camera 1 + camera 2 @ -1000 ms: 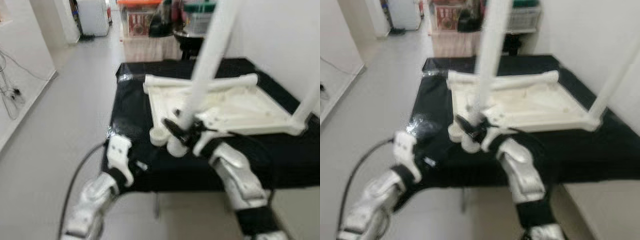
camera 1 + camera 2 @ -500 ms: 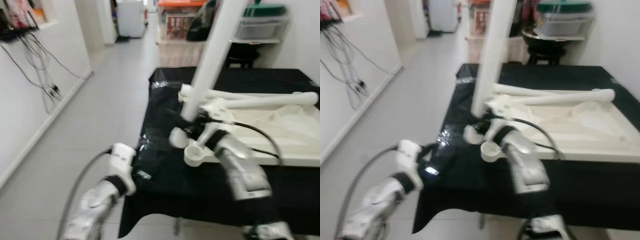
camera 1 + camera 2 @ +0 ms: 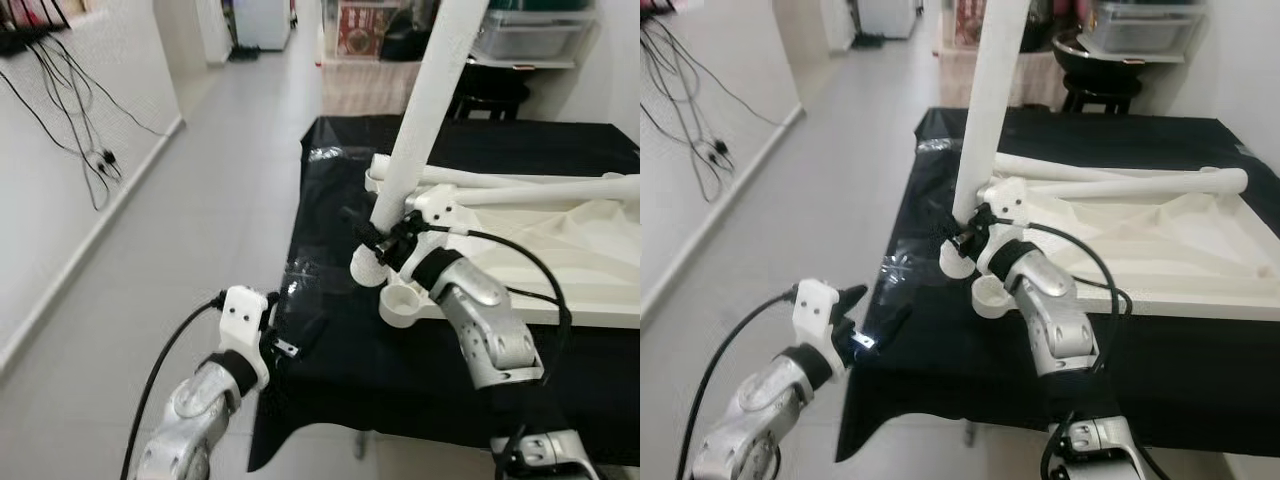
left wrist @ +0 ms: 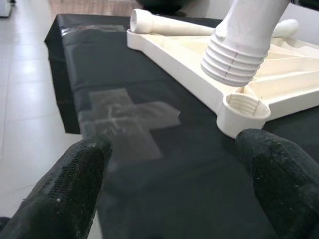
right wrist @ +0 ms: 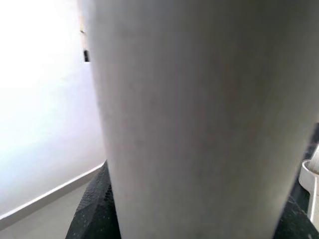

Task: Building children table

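Right gripper (image 3: 385, 243) clamped on white table leg (image 3: 425, 110), threaded end hanging just above corner socket (image 3: 402, 303) of upturned tabletop (image 3: 1160, 240), lining up for screw-in. Left gripper (image 3: 290, 335) open, idle.

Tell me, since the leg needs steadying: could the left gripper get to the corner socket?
Probably yes: the left gripper hovers open at the black cloth's edge, nothing lying between it and the socket.

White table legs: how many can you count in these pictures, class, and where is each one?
2. One table leg is held tilted in the right gripper, its threaded end above the corner socket. The other leg lies along the tabletop's far edge. More may be hidden.
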Controlling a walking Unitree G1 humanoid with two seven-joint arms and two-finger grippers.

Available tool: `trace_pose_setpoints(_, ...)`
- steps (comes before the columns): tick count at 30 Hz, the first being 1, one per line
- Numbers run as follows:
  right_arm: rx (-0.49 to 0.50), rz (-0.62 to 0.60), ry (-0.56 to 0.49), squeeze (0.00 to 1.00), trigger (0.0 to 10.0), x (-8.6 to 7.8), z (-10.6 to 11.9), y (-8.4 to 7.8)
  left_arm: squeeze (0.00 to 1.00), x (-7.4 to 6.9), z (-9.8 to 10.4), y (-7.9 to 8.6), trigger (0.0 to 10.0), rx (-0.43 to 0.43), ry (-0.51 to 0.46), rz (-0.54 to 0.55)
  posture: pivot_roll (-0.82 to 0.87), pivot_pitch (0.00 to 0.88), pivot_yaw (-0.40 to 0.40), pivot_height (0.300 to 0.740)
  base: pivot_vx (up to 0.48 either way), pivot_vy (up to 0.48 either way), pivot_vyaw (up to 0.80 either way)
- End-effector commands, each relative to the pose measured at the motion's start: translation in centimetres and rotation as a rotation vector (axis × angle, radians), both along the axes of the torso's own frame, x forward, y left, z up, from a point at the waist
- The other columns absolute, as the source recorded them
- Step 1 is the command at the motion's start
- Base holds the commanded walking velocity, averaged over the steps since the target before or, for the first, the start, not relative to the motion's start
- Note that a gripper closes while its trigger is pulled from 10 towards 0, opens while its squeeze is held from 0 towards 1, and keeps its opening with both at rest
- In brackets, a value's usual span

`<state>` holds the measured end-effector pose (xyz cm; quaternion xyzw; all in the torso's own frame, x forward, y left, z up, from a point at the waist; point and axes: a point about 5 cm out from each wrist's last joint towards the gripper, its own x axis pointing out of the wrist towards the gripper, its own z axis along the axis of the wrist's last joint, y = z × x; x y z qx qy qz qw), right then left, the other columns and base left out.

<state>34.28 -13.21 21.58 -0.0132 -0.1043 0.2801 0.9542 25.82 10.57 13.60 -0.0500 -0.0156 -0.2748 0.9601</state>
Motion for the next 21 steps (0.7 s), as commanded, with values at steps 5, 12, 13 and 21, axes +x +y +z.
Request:
trace_pose_setpoints(5, -0.026, -0.109, 0.042, 0.00, 10.0, 0.2, -0.8, -0.2, 0.00, -0.4, -0.1, 0.6, 10.0, 0.015, 0.018, 0.014, -0.09, 0.102, 0.013, 0.740, 0.000, -0.446, 0.00)
trace_pose_setpoints(12, -0.045, -0.103, -0.023, 0.00, 10.0, -0.1, -0.3, 0.4, 0.00, -0.8, -0.1, 1.0, 10.0, 0.014, 0.027, 0.046, -0.08, 0.132, 0.018, 0.740, 0.036, 0.000, 0.00)
trace_pose_setpoints(13, -0.045, -0.103, -0.023, 0.00, 10.0, -0.1, -0.3, 0.4, 0.00, -0.8, -0.1, 1.0, 10.0, 0.014, 0.027, 0.046, -0.08, 0.132, 0.018, 0.740, 0.000, 0.000, 0.00)
trace_pose_setpoints(21, -0.026, 0.320, -0.080, 0.00, 10.0, -1.6, 1.1, 2.3, 0.00, -3.0, 0.2, 0.9, 10.0, 0.160, -0.010, -0.102, -0.05, 0.215, 0.026, 0.740, 0.000, 0.000, 0.00)
